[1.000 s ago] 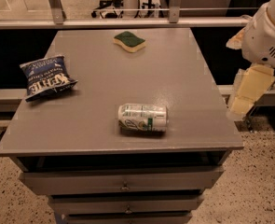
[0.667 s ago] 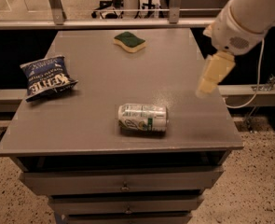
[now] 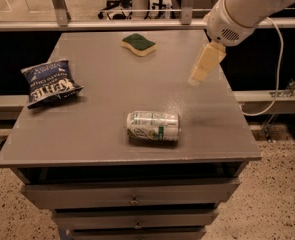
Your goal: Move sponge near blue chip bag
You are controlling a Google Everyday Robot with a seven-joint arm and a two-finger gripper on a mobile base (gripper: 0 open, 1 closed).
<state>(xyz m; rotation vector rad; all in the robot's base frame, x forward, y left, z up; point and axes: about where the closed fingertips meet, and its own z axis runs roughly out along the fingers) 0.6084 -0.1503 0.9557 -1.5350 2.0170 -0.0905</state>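
The sponge point(image 3: 138, 44), dark green top over a pale yellow body, lies at the far middle of the grey table point(image 3: 87, 134). The blue chip bag point(image 3: 49, 82), dark blue with white lettering, lies near the table's left edge. My gripper point(image 3: 196, 77) hangs from the white arm above the right part of the table. It points down and to the left, to the right of the sponge and a little nearer than it, well apart from it. It holds nothing that I can see.
A white-and-green drink can point(image 3: 153, 126) lies on its side at the front middle of the table. Drawers point(image 3: 132, 198) sit under the tabletop. A metal rail point(image 3: 137, 25) runs behind the table. A white cable point(image 3: 279, 64) hangs at the right.
The arm has swung left, from beyond the table's right edge to above its right part, closer to the sponge. The sponge, bag and can have not moved.
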